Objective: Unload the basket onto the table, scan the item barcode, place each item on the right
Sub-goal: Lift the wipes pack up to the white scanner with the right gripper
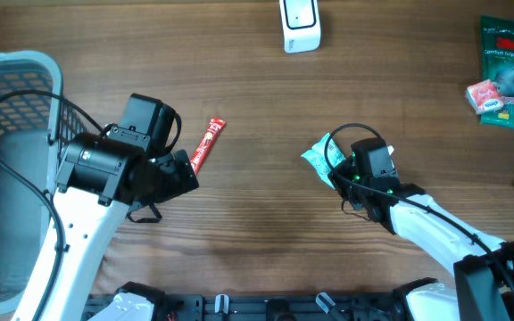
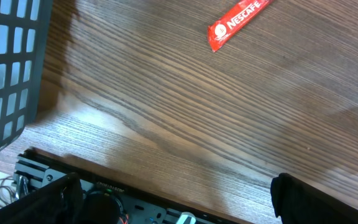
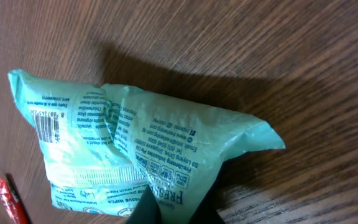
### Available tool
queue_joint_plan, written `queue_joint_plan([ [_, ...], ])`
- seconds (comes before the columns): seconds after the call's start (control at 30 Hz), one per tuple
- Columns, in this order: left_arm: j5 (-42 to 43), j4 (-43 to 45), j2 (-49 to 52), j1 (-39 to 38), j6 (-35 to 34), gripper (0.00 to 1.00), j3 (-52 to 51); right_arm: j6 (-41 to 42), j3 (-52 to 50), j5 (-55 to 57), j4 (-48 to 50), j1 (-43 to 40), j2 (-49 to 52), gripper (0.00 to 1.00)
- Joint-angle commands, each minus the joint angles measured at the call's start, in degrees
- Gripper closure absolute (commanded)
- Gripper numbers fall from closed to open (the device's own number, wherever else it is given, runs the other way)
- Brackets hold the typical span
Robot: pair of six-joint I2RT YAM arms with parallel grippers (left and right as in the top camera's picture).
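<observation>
My right end effector [image 1: 344, 172] half hidden overhead, pinched shut on crumpled green wipes packet [image 3: 142, 143] lying mid-desk [image 1: 266, 223], barcode [image 3: 47, 124] facing up, print blurry, left end effector [image 1: 182, 174] wide open, empty.

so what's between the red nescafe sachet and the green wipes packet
Nothing; overhead view shows only bare wooden table between the red Nescafe sachet and the green plastic wipes packet.

A basket [image 1: 16, 67] at table [image 1: 257, 223] left; sachet [image 1: 208, 144] centre; wipes packet [image 1: 321, 159] further right.
</observation>
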Motion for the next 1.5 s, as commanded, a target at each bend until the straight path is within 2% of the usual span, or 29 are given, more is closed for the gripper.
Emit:
queue_joint_plan([
  [0.0, 0.26, -0.04, -0.42, 0.20, 0.90, 0.00, 0.09, -5.90, -2.69, 1.14, -2.58, -0.22, 1.09, 0.96],
  [0.13, 0.26, -0.02, -0.42, 0.20, 0.90, 0.00, 0.09, -18.12, -0.94, -6.73, -5.81, -0.22, -7.85, 0.95],
  [0.27, 0.26, -0.02, -0.42, 0.20, 0.90, 0.00, 0.11, -31.32, 0.61, -10.34, -14.71, -0.22, -21.03, 0.95],
  [0.47, 0.26, -0.02, -0.42, 0.20, 0.90, 0.00, 0.11, -44.94, 0.74, -20.20, -24.63, -0.22, -38.40, 0.95],
  [0.63, 0.26, -0.02, -0.42, 0.20, 0.90, 0.00, 0.11, -46.53, 0.74, -28.35, -29.22, -0.22, -47.06, 0.95],
  [0.77, 0.26, -0.02, -0.42, 0.20, 0.90, 0.00, 0.11, -48.35, 0.74, -40.46, -32.20, -0.22, -48.61, 0.96],
  [1.23, 0.26, -0.02, -0.42, 0.20, 0.90, 0.00, 0.11, -49.00, 1.40, -41.24, -29.09, -0.22, -48.61, 0.95],
  [1.47, 0.26, -0.02, -0.42, 0.20, 0.90, 0.00, 0.11, -51.67, 1.40, -51.23, -29.77, -0.22, -48.61, 0.95],
])
